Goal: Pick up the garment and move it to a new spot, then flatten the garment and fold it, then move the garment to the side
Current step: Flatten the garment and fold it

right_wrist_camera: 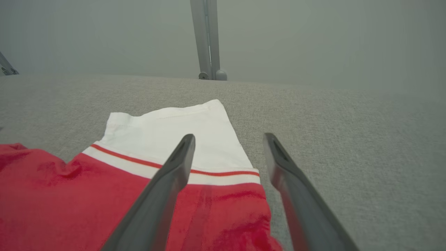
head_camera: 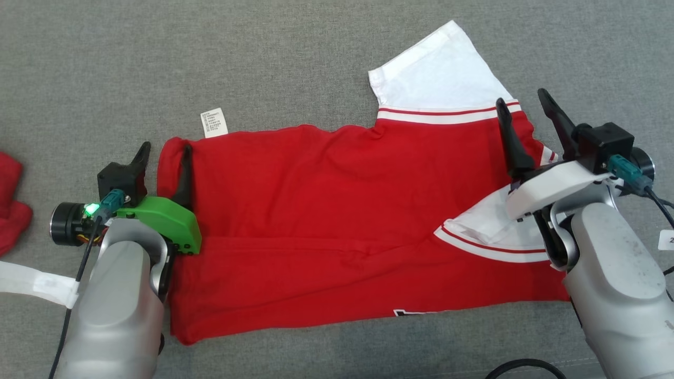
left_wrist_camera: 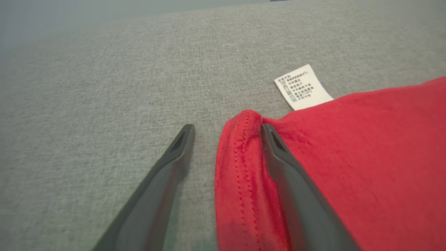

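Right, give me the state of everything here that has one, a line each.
Red T-shirt with white sleeves: laid out, near sleeve folded onto the body, far sleeve spread.
White care label: sticking out past the far edge, flat.
Left gripper: jaws open, astride the hem.
Right gripper: jaws open, astride the shoulder edge.
Green light on the left wrist: lit.
Second red cloth at the left edge: bunched up.

A red cloth (head_camera: 9, 210), perhaps crumpled clothing, lies far left on the grey fabric surface (head_camera: 316, 52)
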Motion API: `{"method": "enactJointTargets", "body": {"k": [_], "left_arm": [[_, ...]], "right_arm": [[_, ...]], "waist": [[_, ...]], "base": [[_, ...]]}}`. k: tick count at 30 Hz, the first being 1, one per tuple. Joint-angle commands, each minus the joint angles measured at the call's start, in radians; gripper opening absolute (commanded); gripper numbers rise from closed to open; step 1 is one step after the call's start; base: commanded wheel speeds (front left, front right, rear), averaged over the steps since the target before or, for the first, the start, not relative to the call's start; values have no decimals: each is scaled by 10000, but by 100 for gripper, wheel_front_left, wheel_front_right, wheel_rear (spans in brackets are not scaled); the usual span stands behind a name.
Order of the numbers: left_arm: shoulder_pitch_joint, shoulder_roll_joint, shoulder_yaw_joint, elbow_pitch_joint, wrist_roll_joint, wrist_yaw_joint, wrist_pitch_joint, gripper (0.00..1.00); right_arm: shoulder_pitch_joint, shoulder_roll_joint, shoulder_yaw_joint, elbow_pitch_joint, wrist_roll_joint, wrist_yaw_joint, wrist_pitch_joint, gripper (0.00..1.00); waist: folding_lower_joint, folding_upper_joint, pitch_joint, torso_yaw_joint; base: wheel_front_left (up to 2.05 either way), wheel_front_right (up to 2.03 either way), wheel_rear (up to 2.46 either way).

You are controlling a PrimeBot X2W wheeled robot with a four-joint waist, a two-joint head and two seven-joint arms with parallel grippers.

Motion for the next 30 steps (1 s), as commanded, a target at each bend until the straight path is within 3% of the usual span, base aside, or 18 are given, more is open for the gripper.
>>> {"method": "enactJointTargets", "body": {"k": [1, 9, 13, 25, 26, 28, 30], "left_arm": [[-26, -140, -162, 44, -4, -33, 38, 0], [-19, -349, -580, -688, -210, -33, 23, 0], [7, -471, -872, -1194, -228, -33, 20, 0], [-399, -754, -1730, -1887, -494, -33, 20, 0], [-402, -765, -1759, -1917, -498, -33, 20, 0], [-397, -786, -1769, -1979, -526, -33, 20, 0], [-346, -791, -1706, -2014, -538, -33, 20, 0]], "right_arm": [[-307, -139, 135, 80, 59, -19, 10, 100], [-2184, -908, 1215, 1458, 340, -19, 142, 100], [-3421, -1251, 2004, 2582, 573, -19, 1022, 100], [-5215, -1645, 3178, 5075, 1443, -19, 3052, 100], [-5268, -1644, 3265, 5240, 1452, -19, 3114, 84], [-5328, -1580, 3425, 5470, 1575, -19, 3091, 1], [-5327, -1559, 3553, 5625, 1683, -19, 2969, 0]], "waist": [[0, -1, 77, 39], [0, -1, 246, 551], [0, -1, 426, 989], [0, -1, 1058, 1926], [0, -1, 1077, 1944], [0, -1, 1101, 1945], [0, -1, 1070, 1882]], "base": [[0, 0, 0], [0, 0, 0], [0, 0, 0], [0, 0, 0], [0, 0, 0], [0, 0, 0], [0, 0, 0]]}}
